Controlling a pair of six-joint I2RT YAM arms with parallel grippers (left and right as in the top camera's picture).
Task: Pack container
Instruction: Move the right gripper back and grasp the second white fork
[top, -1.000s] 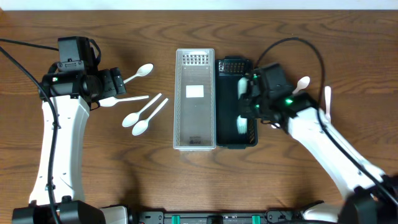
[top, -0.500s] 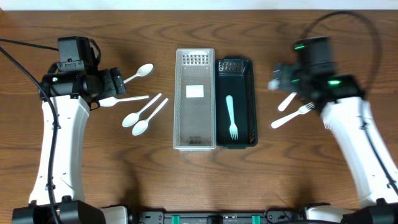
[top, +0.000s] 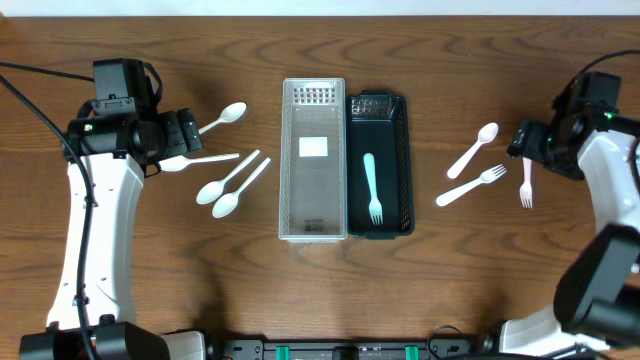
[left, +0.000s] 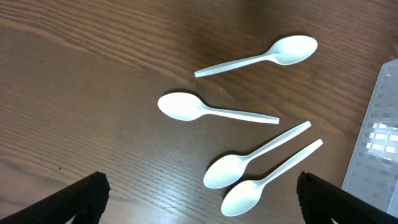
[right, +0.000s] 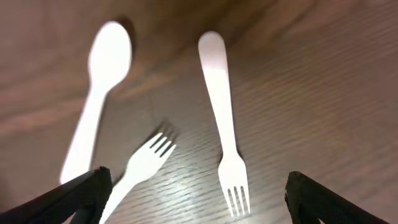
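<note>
**Both tools wide open and empty, one fork in the basket**

We see a brown wood-grain worktop (top: 150, 280) carrying everything. The left arm (top: 95, 230) runs up the left side and the right arm (top: 612, 200) up the right edge.

At the centre a clear slotted container (top: 313, 205) lies lengthwise. A dark green basket (top: 403, 160) of much the same length touches its right side. A white label (top: 313, 147) shows on the clear container. A pale teal fork (top: 372, 185) lies flat in the basket, with its tines toward the robot's end.

The left tool (top: 195, 133) hangs over the worktop left of the clear container, spread wide with nothing in it. In the left wrist view its dark fingertips (left: 87, 196) sit at the bottom corners. The right tool (top: 522, 148) hangs near the right edge, equally wide apart and empty. Its fingertips (right: 81, 193) frame loose cutlery in the right wrist view.

Four white spoons lie on the bare worktop by the left tool:
- the top spoon (left: 256, 57);
- the second spoon (left: 214, 109) below it, bowl pointing the other way;
- the paired spoons (left: 255, 155), close and parallel, handles toward the clear container.

Right of the basket and well apart from it lie three more pieces. The lone white spoon (top: 474, 150) and the slanted white fork (top: 470, 185) lie side by side. The upright white fork (top: 526, 178) sits just under the right tool.
</note>
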